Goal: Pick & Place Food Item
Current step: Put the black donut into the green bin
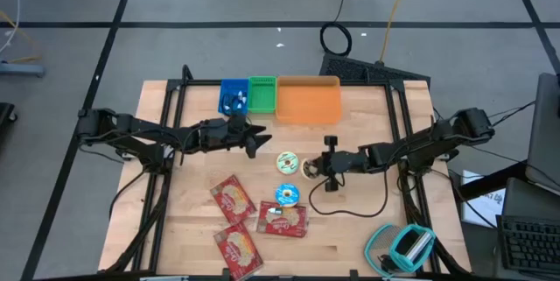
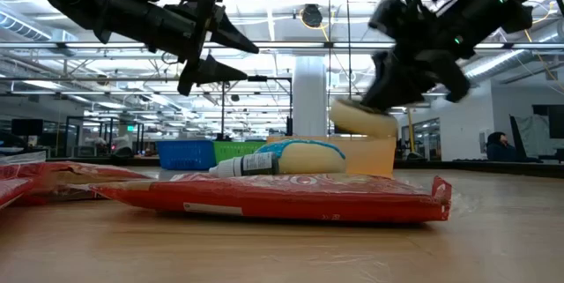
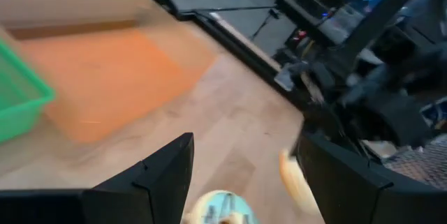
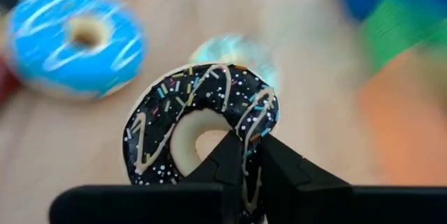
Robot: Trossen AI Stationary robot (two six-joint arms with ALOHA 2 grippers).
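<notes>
Between the right end effector's (image 4: 248,158) closed fingers sits the black-iced ring doughnut with coloured sprinkles (image 4: 199,123), clamped at its rim and raised off the wooden worktop (image 1: 367,198). Blue-iced doughnut (image 4: 73,39) lies just beyond it. Left end effector (image 1: 254,138) hovers open beside the green bin (image 1: 262,94).

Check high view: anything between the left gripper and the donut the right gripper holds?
Yes: a green-frosted donut lies between the open left gripper and the black donut pinched by the right gripper.
</notes>
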